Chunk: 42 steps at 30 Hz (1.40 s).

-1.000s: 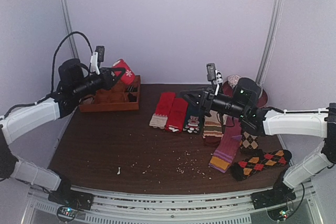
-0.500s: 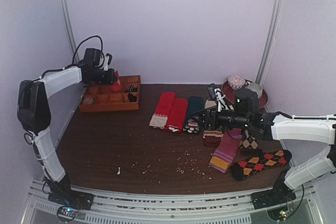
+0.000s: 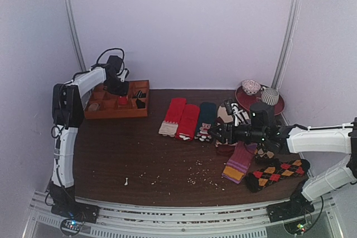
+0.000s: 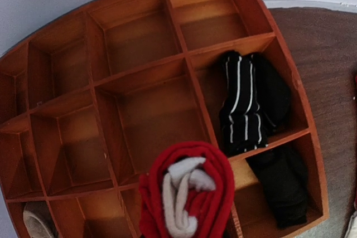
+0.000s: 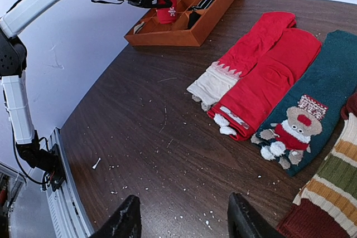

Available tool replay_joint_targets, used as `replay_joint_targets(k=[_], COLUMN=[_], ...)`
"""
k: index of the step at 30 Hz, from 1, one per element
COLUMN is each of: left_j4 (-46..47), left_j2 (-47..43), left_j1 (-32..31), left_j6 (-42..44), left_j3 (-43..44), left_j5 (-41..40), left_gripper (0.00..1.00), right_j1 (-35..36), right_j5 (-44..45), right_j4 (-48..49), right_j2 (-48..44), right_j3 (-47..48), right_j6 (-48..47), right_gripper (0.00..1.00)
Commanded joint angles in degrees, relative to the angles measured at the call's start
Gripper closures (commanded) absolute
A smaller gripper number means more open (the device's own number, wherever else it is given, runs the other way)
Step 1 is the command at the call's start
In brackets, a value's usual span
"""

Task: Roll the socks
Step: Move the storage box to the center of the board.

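From above: grips the socks (image 3: 122, 100), a small red roll, in the left gripper (image 3: 121, 94) over the wooden tray (image 3: 114, 113) at the far left. Holds the right gripper (image 3: 215, 132) low on the right, at the near end of the teal sock (image 3: 207, 112)

Left wrist: shows the roll, cream at its core, above the tray's dividers, left of a black striped pair (image 4: 245, 104) in its compartment. Hides the jaws behind the roll

Right wrist: spreads the jaws wide, nothing between, above the crumb-strewn table (image 5: 139, 137), near of two red socks (image 5: 262, 65)
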Motion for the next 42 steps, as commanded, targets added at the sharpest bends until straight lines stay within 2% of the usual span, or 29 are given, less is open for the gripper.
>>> replay_joint_targets(k=[1, 5, 16, 24, 31, 42], left_j4=[-10.1, -14.0, -15.5, -17.9, -16.6, -11.3], left_j2=[1.2, 0.7, 4.1, 7.5, 6.0, -5.3], left_j1=[1.7, 2.0, 2.0, -0.4, -1.5, -5.1], left_j6=[3.5, 5.2, 7.9, 10.0, 9.9, 9.3], left_j3=[4.2, 3.4, 6.3, 6.5, 0.3, -20.4], left_j5=[0.1, 0.6, 1.7, 0.9, 1.5, 3.0], left_gripper=[1.00, 1.00, 1.00, 1.00, 1.00, 1.00], right_j1=[-0.5, -0.5, -0.5, -0.5, -0.5, -0.5], right_j5=[-1.9, -3.1, -4.5, -4.7, -4.6, -4.5], right_j4=[3.4, 3.6, 4.7, 4.9, 5.0, 4.7], right_j2=[1.3, 2.5, 3.7, 4.6, 4.3, 4.0], right_j3=[-0.9, -0.7, -1.0, -0.8, -1.1, -1.7], right_j6=[2.3, 2.9, 4.7, 5.3, 5.3, 5.2], right_gripper=[0.47, 0.48, 0.49, 0.50, 0.51, 0.51])
